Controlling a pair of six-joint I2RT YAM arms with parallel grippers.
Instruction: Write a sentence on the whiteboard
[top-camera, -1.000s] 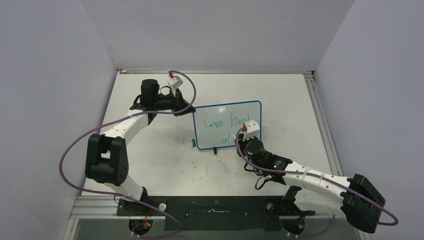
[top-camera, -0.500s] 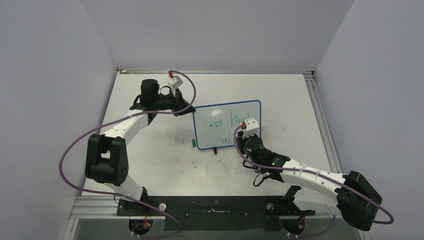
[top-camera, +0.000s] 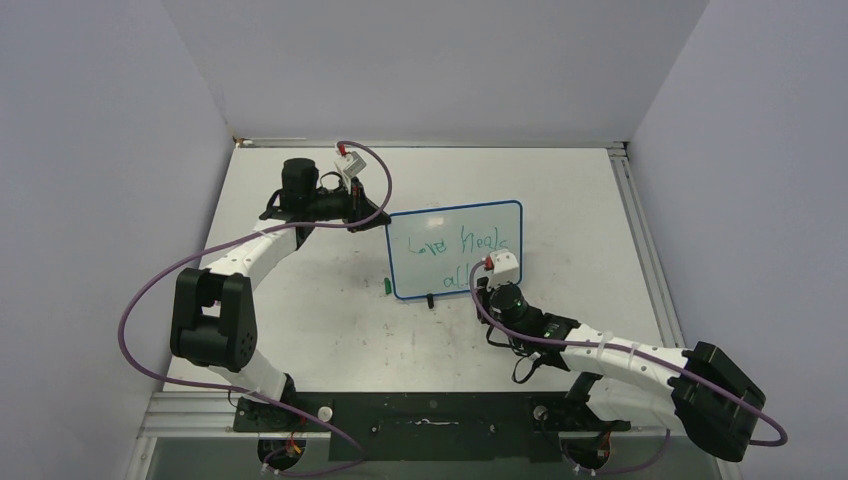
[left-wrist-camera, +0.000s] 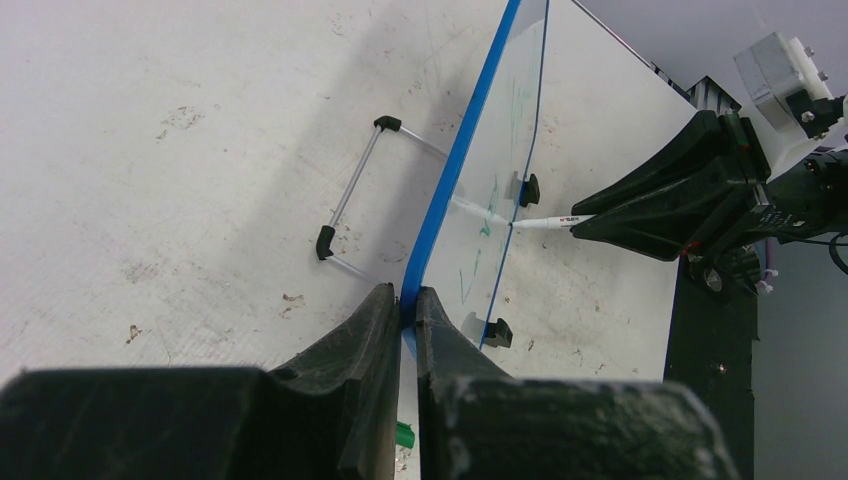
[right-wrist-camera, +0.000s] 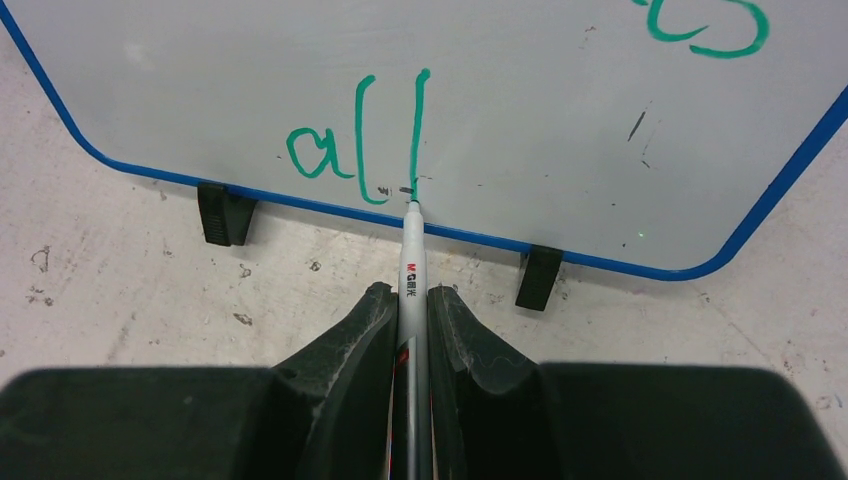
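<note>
The whiteboard stands tilted near the table's middle, blue-rimmed, on small black feet. The sentence is in green, two lines, roughly "Love Heals" over "all"; the word "all" shows close in the right wrist view. My left gripper is shut on the whiteboard's blue rim at its left edge. My right gripper is shut on a white marker, its tip touching the board at the foot of the last "l", just above the lower rim.
A green marker cap lies on the table by the board's lower left corner. A wire stand props the board from behind. Grey walls enclose the table on three sides.
My right gripper has moved down toward the board's lower edge, drawing the second "l" of "all". More of "Heals" is now uncovered. The left arm has not moved.
</note>
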